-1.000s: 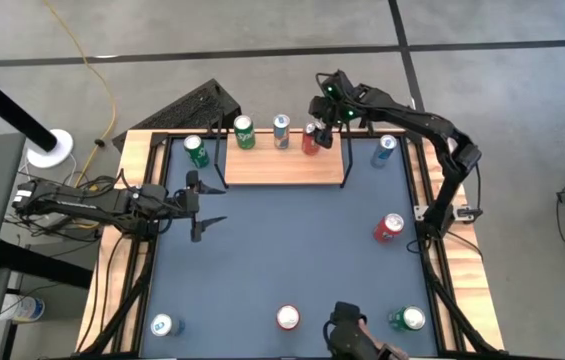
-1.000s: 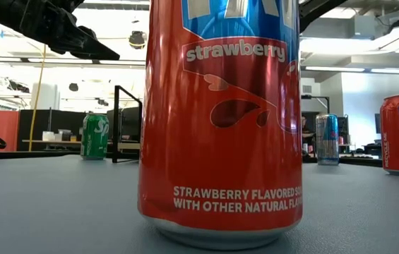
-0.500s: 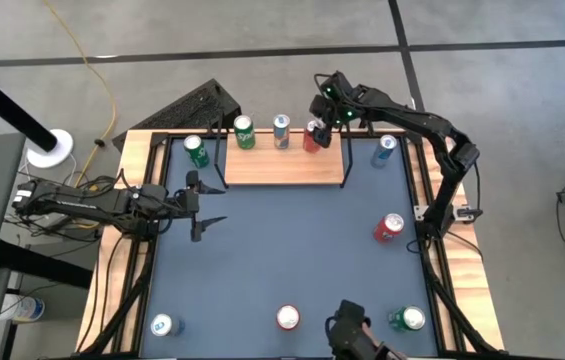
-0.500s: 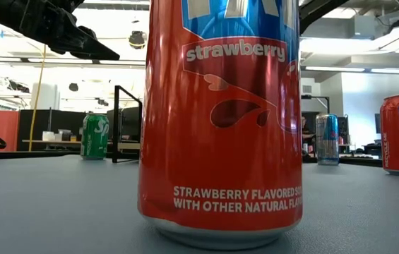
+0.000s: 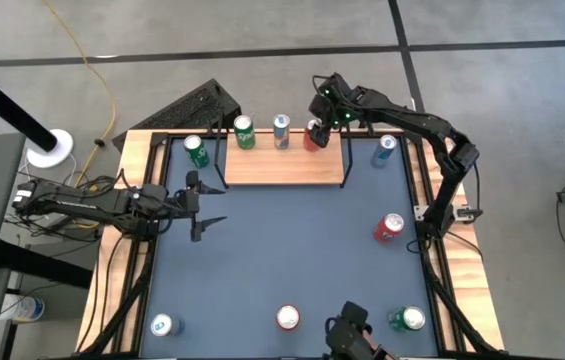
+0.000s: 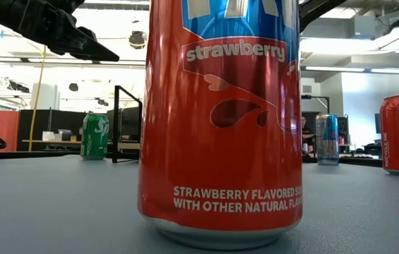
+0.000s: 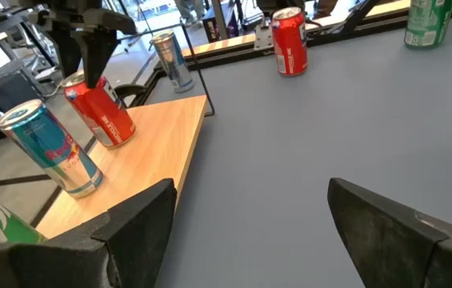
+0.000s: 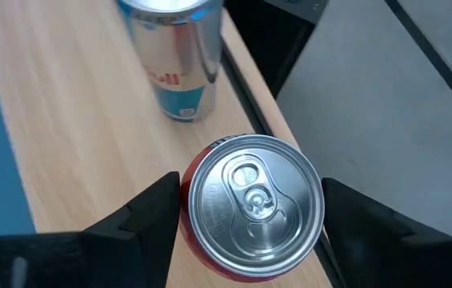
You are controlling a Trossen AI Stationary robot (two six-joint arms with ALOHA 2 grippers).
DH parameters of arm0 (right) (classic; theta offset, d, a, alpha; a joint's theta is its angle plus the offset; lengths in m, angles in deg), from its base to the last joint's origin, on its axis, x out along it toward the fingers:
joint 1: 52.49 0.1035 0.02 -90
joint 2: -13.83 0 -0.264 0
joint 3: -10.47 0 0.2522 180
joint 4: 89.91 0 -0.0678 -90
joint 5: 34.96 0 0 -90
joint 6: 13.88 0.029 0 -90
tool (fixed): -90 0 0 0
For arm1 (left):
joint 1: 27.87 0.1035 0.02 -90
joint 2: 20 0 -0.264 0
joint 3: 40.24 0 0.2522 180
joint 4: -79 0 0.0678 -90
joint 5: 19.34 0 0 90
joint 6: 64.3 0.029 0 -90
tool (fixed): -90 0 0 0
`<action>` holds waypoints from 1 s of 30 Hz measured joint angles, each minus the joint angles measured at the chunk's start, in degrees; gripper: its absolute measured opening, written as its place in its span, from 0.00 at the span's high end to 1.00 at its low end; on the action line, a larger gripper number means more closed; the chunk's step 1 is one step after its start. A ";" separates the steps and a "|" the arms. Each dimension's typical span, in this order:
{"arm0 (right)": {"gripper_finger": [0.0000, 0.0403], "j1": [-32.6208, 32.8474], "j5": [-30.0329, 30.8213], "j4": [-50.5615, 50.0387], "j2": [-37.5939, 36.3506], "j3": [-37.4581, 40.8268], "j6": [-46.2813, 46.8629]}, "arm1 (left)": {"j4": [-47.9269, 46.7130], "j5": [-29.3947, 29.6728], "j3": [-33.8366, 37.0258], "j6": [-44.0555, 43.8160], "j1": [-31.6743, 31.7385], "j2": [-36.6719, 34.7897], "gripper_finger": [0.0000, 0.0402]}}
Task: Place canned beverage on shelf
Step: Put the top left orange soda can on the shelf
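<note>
The shelf [image 5: 284, 165] is a light-wood board with black wire ends at the table's far edge. A green can [image 5: 245, 132] and a silver-blue can [image 5: 281, 130] stand along its far side. A red can [image 8: 254, 204] stands on the shelf's far right corner, with my right gripper [image 5: 324, 122] over it and closing on it. My left gripper [image 5: 207, 205] hangs open above the table's left part, short of the shelf, with nothing between its fingers [image 7: 146, 216]. My right gripper has one finger [image 8: 150, 216] at each of the red can's opposite sides, just below its top rim [image 8: 186, 210]. It comes slanting down from above. The can stands about upright, its base on the shelf's far right corner [image 7: 114, 136].
Loose cans stand on the dark table top: green [image 5: 196, 151] left of the shelf, blue [image 5: 386, 148] right of it, red [image 5: 389, 227] at mid right. Three more stand along the near edge, among them a red one [image 5: 288, 318] that fills the low view.
Under my right gripper the red can shows less of its side from above than a second ago and stands just as upright. The gripper has turned a little about its own pointing line while staying over the shelf's far right corner.
</note>
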 joint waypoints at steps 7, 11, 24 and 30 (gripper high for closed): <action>0.43 -0.02 1.09 -1.17 -0.15 -0.11 7.41 | -0.43 0.00 0.00 -0.07 -0.02 0.00 0.21; 0.45 0.60 4.08 -1.58 -0.15 -0.11 13.14 | -0.44 0.00 0.00 -0.07 -0.01 0.00 0.21; 0.45 3.87 12.36 -3.65 -0.15 -0.11 16.16 | -1.10 0.02 -0.02 -0.26 0.00 0.01 0.21; 0.45 3.83 12.48 -4.01 -0.15 -0.11 18.08 | -1.14 0.02 -0.02 -0.26 0.00 0.02 0.21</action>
